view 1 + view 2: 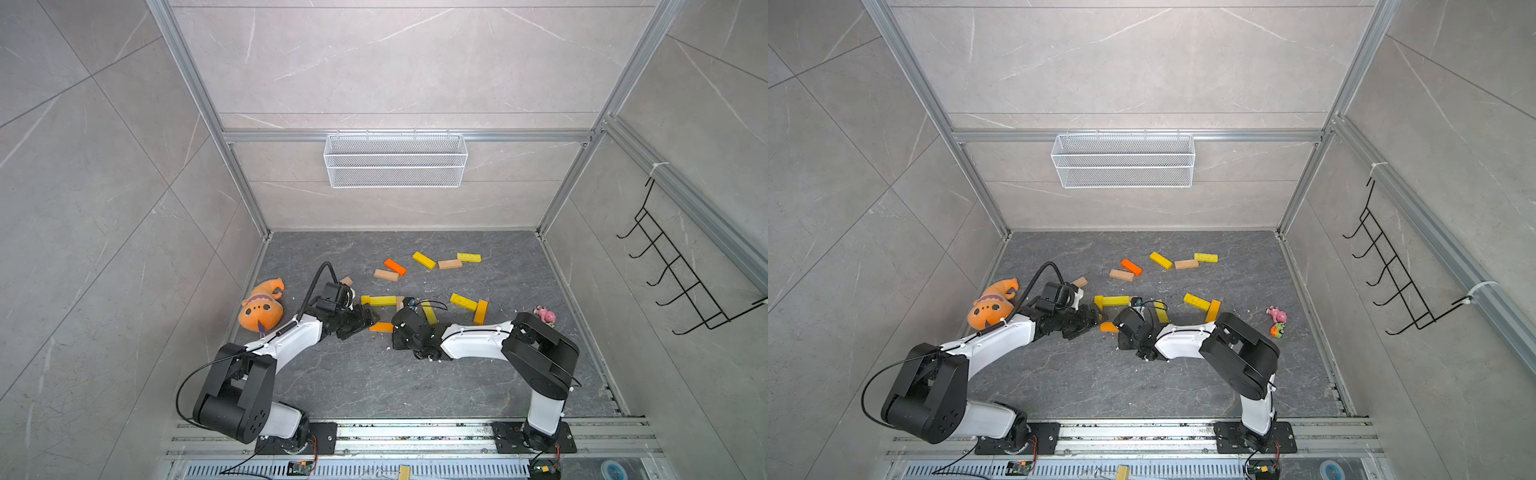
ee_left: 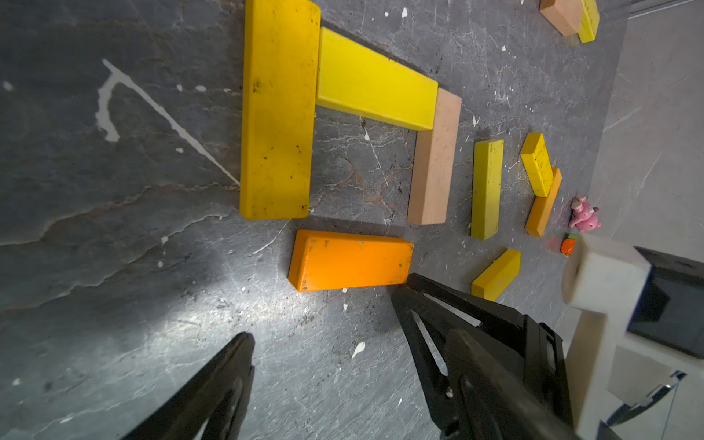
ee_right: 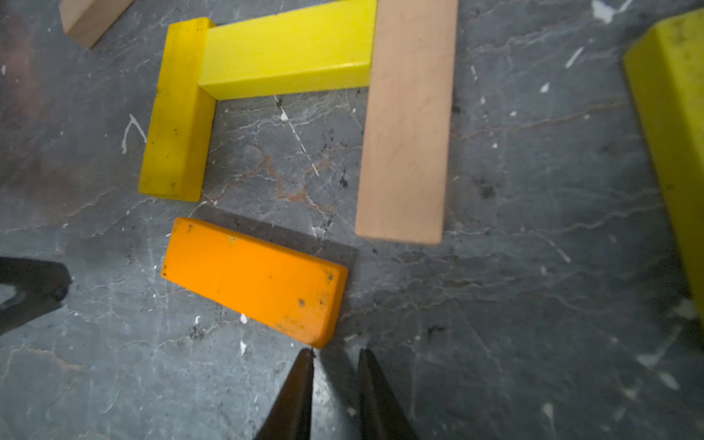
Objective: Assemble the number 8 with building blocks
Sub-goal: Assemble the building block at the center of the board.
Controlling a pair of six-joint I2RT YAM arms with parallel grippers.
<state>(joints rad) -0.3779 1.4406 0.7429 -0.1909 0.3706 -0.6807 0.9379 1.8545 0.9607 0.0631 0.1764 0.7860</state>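
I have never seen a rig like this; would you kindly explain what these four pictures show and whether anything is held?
Two robot arms stand at the near edge of a dark table. Two pictures look down from two overhead cameras; the other two come from a camera on each wrist. Yellow, orange and tan building blocks lie scattered; three form an open-sided square, with an orange block by the gap. An orange plush toy and a pink toy lie aside. The left gripper is open and empty; the right gripper, jaws nearly together, holds nothing, its tip at the orange block's corner.
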